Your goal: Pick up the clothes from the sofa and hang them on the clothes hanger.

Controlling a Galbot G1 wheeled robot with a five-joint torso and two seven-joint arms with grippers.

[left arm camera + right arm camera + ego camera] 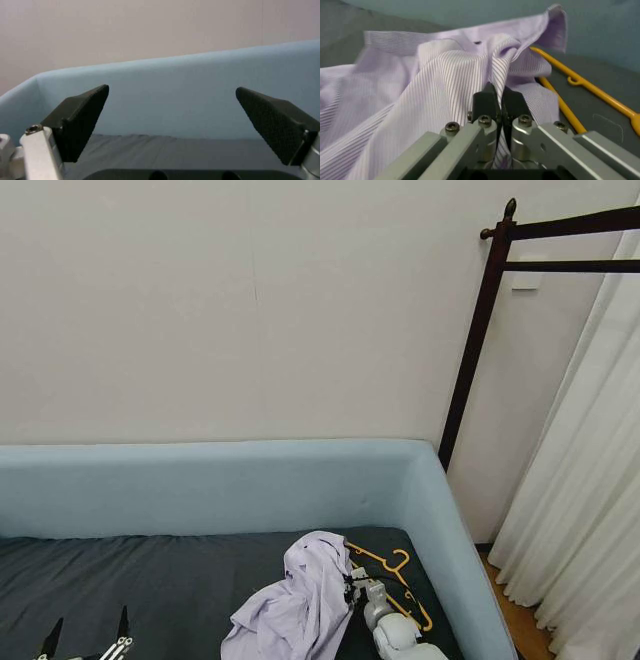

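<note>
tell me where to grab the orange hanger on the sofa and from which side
Take the orange hanger by its bare arm beside the hook, coming straight down from above: it lies flat on the dark seat, and its other end disappears under the lilac shirt. The right hand is shut on a shirt fold.

**Three cameras: one high and wide, two close in at the wrists.**
Your head view looks forward and down over the sofa [250, 480] toward the wall [200, 300]. Your left wrist view faces the sofa's backrest from low over the seat. Your right wrist view sits tight against the lilac shirt [420, 75] and orange hanger [585, 84], which your head view also shows.
</note>
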